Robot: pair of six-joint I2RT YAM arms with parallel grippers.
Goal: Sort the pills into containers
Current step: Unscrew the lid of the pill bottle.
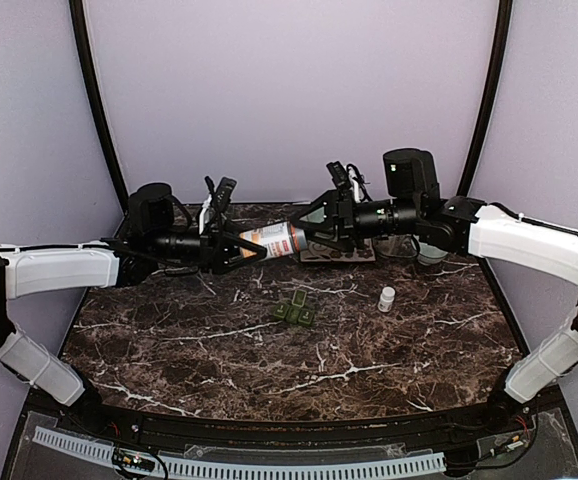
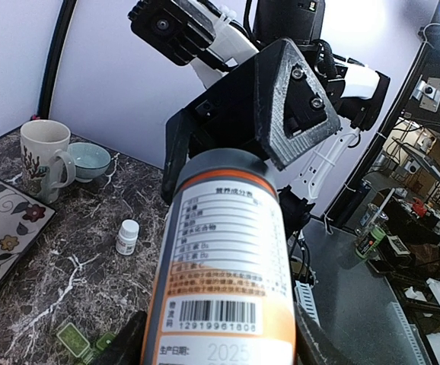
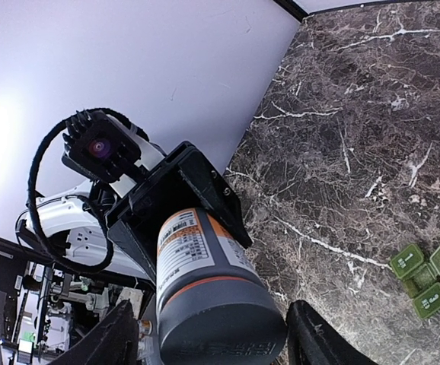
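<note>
Pills are not showing; green pill box (image 1: 296,311) is sitting mid-frame on tabletop (image 1: 169,340). Left end effector (image 1: 252,247) is pinching the likely slick, rigid pill bottle (image 1: 274,240); right end effector (image 1: 307,235), spread, is straddling its dark end.

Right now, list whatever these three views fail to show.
- Pills: none visible in any view; too small to pick out, or hidden.
- Pill box contents: too small from above; cut off by the left wrist view's bottom edge.
- Right gripper contact with the bottle: fingertips visible in its wrist view, but not whether they touch.

Lilac walls (image 1: 289,90), seemingly marble table (image 1: 219,370)
</note>
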